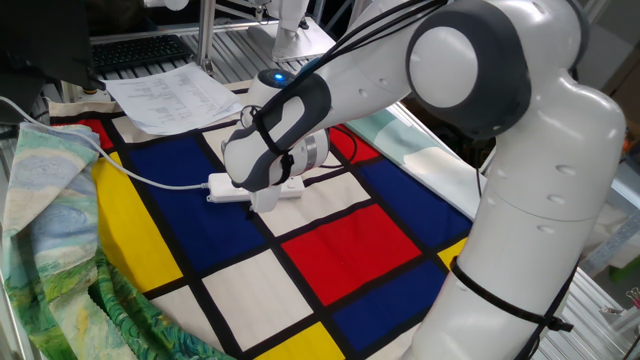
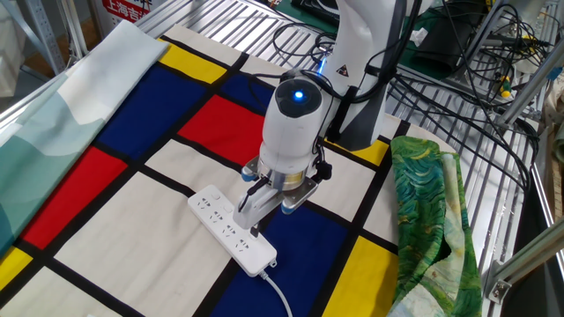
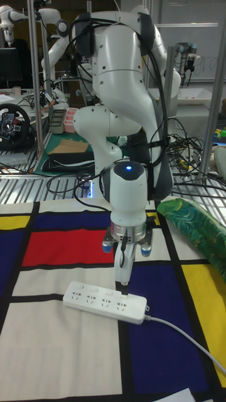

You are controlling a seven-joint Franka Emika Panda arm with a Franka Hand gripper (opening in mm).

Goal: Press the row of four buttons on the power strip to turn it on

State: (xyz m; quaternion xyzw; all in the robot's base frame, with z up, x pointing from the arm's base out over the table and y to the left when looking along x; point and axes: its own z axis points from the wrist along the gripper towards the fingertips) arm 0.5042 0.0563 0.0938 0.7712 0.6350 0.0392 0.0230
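Pincer, fingertips wide apart, is bearing on power strip; judging: keep pressing vertically, centred on button.

- One power strip — a single white bar lying on the checked cloth, with one thin white cord leaving its end.
- Four groups of socket holes can be counted along the strip's top face in the tall fixed view; the four buttons are small.
- One robot arm, carrying one gripper.
- One green patterned cloth bunched at the table's edge.
- One stack of printed paper sheets at the cloth's far corner; the sheet count cannot be told.
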